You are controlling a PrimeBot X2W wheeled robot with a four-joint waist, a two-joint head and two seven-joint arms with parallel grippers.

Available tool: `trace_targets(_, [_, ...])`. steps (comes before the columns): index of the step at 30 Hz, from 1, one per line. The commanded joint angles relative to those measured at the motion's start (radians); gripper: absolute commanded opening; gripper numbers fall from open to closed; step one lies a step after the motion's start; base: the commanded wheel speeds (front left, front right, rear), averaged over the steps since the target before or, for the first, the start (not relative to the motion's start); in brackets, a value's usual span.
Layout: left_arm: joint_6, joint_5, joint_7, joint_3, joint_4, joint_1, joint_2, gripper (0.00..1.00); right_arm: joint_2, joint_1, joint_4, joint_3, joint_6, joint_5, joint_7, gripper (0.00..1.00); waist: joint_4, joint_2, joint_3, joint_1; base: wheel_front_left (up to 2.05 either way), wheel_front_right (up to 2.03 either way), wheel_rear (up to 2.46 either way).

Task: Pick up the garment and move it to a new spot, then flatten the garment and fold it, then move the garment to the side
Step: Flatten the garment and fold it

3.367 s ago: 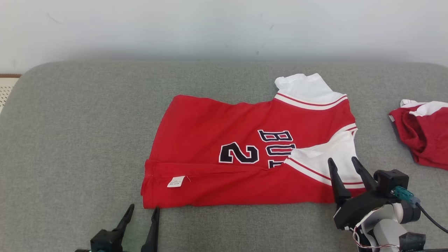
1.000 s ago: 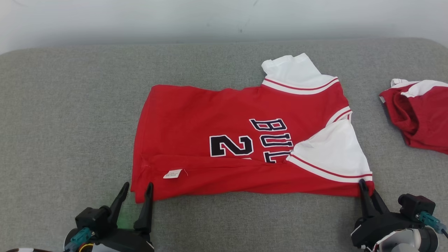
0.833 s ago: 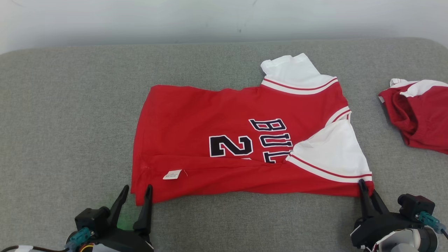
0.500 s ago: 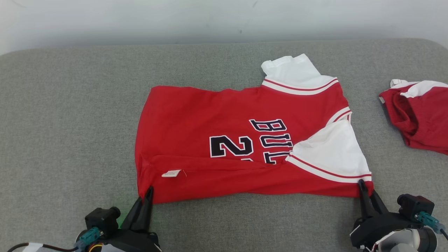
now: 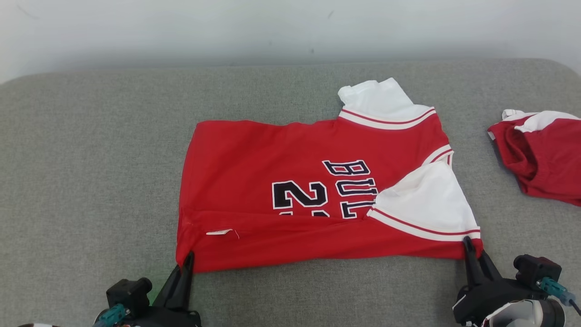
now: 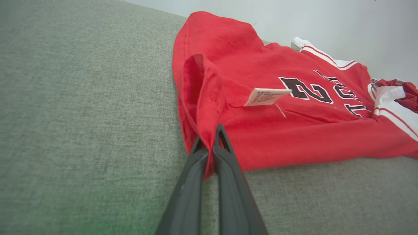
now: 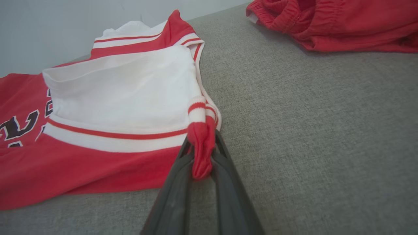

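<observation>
The garment (image 5: 290, 172) is a red jersey with white sleeves and black lettering, lying sideways on the grey cushion with its near long edge folded over. A white label (image 5: 219, 232) shows on that fold. My left gripper (image 5: 187, 260) is shut on the garment's near left corner (image 6: 209, 140), lifting it a little. At the near right corner, my right gripper (image 5: 470, 247) is shut on bunched red and white cloth (image 7: 200, 143) by the white sleeve (image 5: 426, 200).
A second red and white garment (image 5: 540, 154) lies crumpled at the right edge of the grey cushion (image 5: 91, 172). A pale wall (image 5: 272, 27) runs along the cushion's far side. Bare cushion lies to the left of the jersey.
My left gripper has closed from wide open onto the jersey's near left corner, which now lifts slightly. The right gripper has also closed, onto the cloth by the white sleeve. The camera has tilted a little.
</observation>
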Motion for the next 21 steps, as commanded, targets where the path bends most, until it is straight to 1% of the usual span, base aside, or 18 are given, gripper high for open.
trace_targets(1, [0.000,0.002,-0.001,0.006,0.007,0.023,0.009,0.00,-0.002,0.018,0.006,0.001,-0.001,0.004,0.000,0.00,0.000,-0.0001,-0.014,-0.0001,0.00,0.00,0.00])
trace_targets(12, [0.000,0.026,-0.001,0.043,0.038,0.107,0.003,0.00,0.000,0.085,0.023,0.045,-0.001,0.022,0.000,0.00,0.009,-0.0001,-0.132,-0.0001,0.00,0.00,0.00])
trace_targets(21, [0.000,0.047,-0.001,0.085,0.051,0.172,-0.002,0.00,-0.001,0.165,-0.012,0.063,-0.001,0.033,0.000,0.00,0.021,-0.0001,-0.181,-0.0001,0.00,0.00,0.00])
